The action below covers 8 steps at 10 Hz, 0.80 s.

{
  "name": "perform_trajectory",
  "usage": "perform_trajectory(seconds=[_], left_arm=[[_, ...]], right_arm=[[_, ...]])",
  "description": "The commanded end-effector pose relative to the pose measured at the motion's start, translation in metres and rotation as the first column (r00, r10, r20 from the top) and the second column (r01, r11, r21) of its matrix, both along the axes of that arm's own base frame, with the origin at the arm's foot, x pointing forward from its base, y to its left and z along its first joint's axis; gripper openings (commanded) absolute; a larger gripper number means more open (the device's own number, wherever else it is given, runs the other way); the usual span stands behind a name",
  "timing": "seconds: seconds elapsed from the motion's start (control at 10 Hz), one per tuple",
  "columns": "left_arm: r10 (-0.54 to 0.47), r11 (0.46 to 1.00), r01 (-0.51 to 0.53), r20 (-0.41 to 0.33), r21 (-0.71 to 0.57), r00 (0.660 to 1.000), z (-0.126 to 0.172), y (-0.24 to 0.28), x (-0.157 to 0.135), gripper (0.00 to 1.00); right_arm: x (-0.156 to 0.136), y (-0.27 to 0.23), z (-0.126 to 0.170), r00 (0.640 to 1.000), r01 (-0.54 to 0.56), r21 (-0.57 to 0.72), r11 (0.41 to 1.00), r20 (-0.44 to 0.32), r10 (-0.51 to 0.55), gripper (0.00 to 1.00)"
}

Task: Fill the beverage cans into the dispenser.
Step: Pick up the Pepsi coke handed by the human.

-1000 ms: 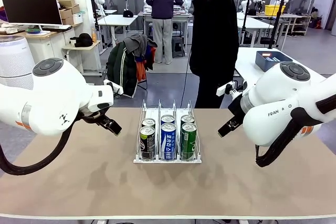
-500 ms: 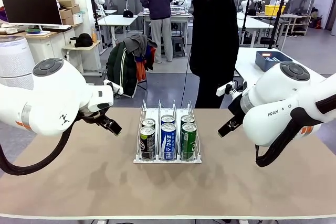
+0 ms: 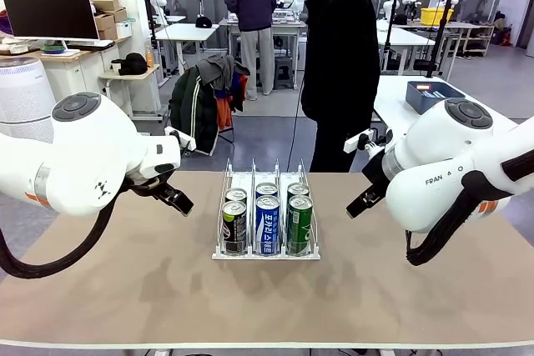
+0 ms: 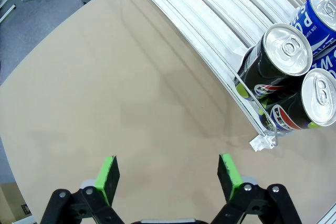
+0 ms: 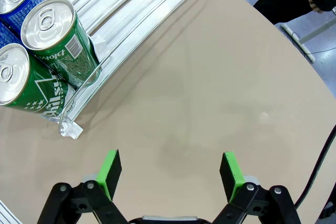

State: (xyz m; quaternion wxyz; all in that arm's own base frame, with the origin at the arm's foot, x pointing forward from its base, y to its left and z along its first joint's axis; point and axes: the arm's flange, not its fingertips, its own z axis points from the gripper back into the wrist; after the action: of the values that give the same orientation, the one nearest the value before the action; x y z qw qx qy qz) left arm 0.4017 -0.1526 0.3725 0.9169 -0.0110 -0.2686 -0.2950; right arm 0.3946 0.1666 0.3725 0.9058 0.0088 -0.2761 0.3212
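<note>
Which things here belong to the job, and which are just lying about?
Part of the job: white wire three-lane dispenser; slim black cans, blue-and-white cans and green cans, standing in it.
Just lying about: blue rectangular bin and dark draped jacket, both beyond the table.

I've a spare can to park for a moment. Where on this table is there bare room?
Widest: the table strip between the near end of the dispenser and the robot-side edge. Also bare: either side of the dispenser, under the open left gripper and open right gripper. Crowded: the lanes' near ends, cans two deep; their far ends are free.
</note>
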Motion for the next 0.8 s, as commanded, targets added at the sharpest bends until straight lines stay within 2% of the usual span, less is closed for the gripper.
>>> perform_trajectory(seconds=[0.0, 0.7], left_arm=[[0.002, 1.0, -0.002, 0.0, 0.0, 1.0, -0.0001, 0.0006, 0.0002, 1.0], [0.002, 1.0, -0.002, 0.0, 0.0, 1.0, -0.0001, 0.0006, 0.0002, 1.0]], right_arm=[[0.0, -0.0001, 0.0, 1.0, 0.001, 0.001, 1.0, 0.0, -0.001, 1.0], [0.0, -0.0001, 0.0, 1.0, 0.001, 0.001, 1.0, 0.0, -0.001, 1.0]])
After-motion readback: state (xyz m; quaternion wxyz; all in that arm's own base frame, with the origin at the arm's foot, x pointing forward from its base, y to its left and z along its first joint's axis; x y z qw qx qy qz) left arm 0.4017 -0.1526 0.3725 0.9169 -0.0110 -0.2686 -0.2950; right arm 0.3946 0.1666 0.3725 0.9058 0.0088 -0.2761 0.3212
